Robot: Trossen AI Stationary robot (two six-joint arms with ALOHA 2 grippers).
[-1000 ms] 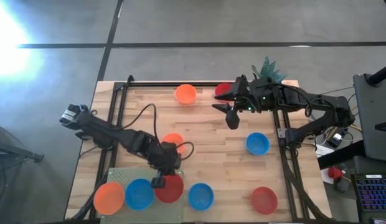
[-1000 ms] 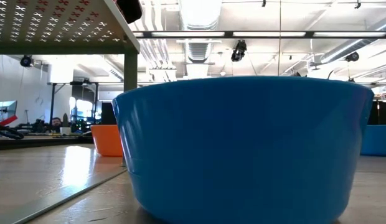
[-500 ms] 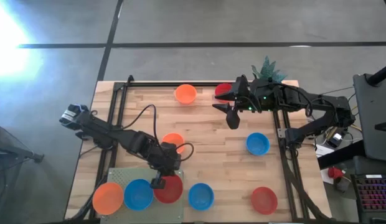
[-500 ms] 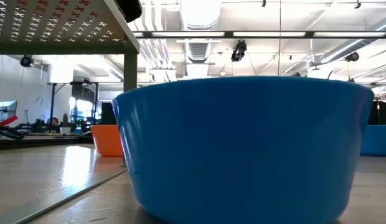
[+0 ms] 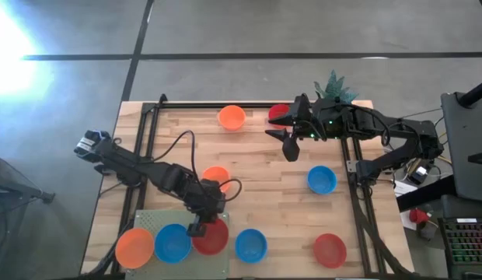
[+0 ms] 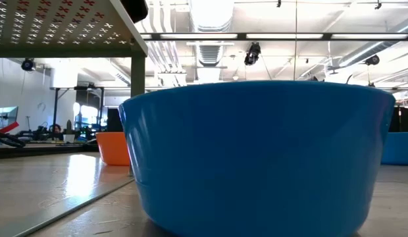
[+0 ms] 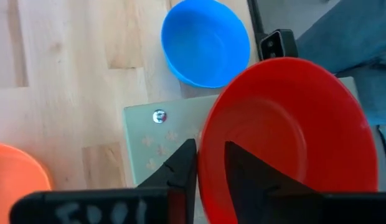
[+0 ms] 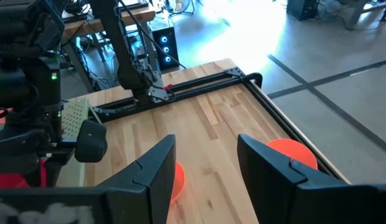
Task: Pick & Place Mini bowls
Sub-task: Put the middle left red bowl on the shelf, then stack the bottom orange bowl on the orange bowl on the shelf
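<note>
While the bowls lie as before, we see the left gripper (image 5: 197, 229) at lower left now parting its fingers (image 7: 182, 168) above the red bowl (image 5: 211, 236); the right gripper (image 5: 281, 140) stays spread, hovering upper centre, empty.

Left end effector (image 5: 197, 229) low near table's front, fingers slightly parted; right end effector (image 5: 286, 142) raised, open

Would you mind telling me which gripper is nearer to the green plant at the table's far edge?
Right. The right gripper hangs just beside the green plant, while the left gripper is across the table over a red bowl.
</note>
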